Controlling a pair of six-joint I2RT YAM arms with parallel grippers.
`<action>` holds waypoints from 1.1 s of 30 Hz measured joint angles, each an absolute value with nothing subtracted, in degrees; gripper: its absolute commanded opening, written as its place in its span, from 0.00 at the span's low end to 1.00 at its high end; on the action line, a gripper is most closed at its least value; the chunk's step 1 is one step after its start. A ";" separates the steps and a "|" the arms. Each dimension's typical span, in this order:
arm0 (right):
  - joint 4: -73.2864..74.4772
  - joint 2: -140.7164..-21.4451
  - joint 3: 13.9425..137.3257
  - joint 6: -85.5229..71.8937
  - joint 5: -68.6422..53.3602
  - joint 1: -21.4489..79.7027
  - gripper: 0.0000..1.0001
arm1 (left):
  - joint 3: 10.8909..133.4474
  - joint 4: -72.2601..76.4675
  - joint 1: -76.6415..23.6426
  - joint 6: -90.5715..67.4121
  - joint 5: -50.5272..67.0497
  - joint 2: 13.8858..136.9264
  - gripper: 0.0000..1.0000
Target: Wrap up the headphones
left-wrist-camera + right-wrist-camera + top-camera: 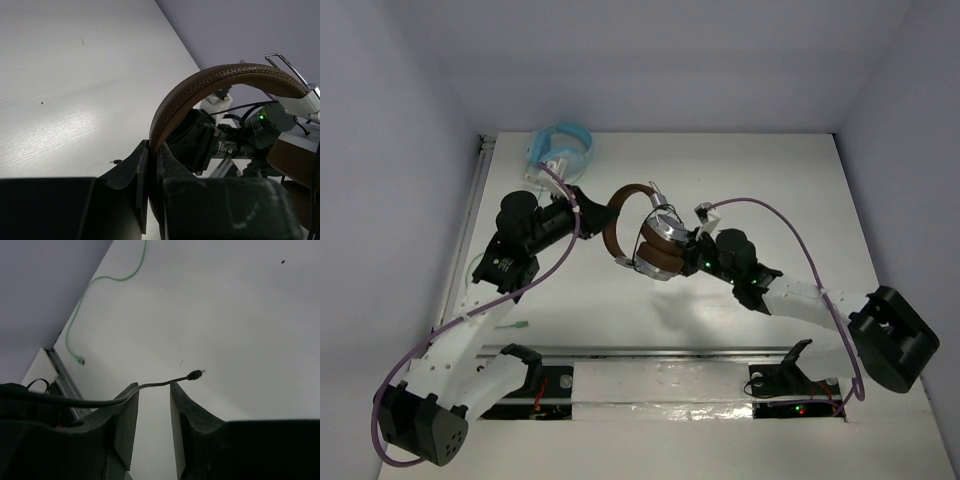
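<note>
The headphones [642, 238], with a brown headband [225, 77] and silver earcups, hang above the middle of the table. My left gripper [600, 212] is shut on the left end of the headband; in the left wrist view the jaws [152, 152] pinch the brown leather. My right gripper [682, 250] sits right beside the earcups. In the right wrist view its jaws [154, 387] stand apart, and the thin black cable [100, 401] lies loose across both fingertips. The cable's plug [195, 374] sticks out past the right finger.
Light blue headphones [560, 150] lie at the back left, and their green cable [90, 290] runs over the table to a plug [80, 360]. A metal rail [650, 352] crosses the near edge. Walls close in the table at the back and on both sides.
</note>
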State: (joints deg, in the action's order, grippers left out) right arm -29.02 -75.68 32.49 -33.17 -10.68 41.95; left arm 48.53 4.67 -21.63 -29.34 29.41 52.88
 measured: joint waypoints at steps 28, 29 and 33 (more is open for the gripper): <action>-37.98 -72.77 28.88 -32.29 -10.90 41.95 0.00 | 51.35 12.05 -21.63 -39.62 26.24 55.40 0.00; -38.09 -72.75 28.62 -32.73 -11.03 41.95 0.00 | 51.35 12.69 -21.63 -40.14 25.80 55.64 0.00; -38.02 -71.88 28.27 -34.30 -11.00 42.09 0.00 | 50.02 16.34 -21.63 -42.74 22.85 56.07 0.00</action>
